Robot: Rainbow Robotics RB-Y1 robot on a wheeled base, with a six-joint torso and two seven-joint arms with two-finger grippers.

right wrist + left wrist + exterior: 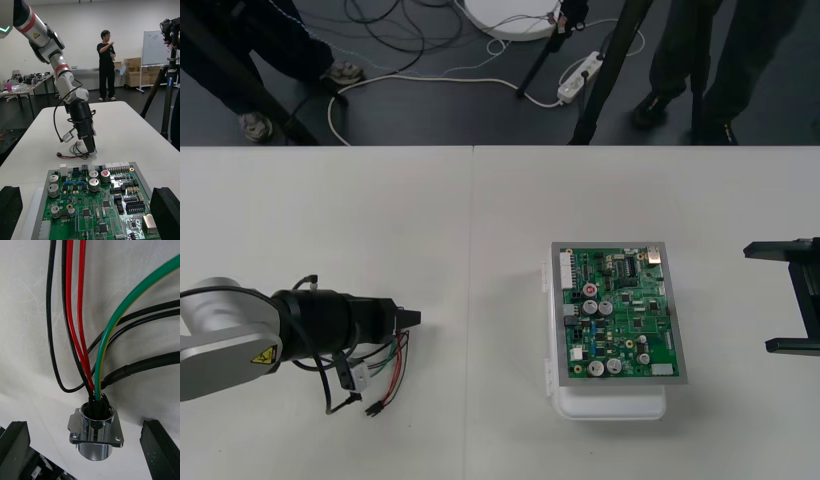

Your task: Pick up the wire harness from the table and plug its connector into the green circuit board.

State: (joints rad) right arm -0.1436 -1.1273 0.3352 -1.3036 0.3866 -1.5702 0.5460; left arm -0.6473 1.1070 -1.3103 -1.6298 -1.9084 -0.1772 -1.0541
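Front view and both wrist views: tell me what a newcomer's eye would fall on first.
The green circuit board on its white base, right of middle on the table, stands out first. At the left, the left gripper is low over the wire harness, whose metal socket sits between its open fingers. The right gripper stands open at the right edge.

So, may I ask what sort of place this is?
Probably a robotics test bench: a green circuit board on a white base, and the left gripper at a red-black-green wire harness.
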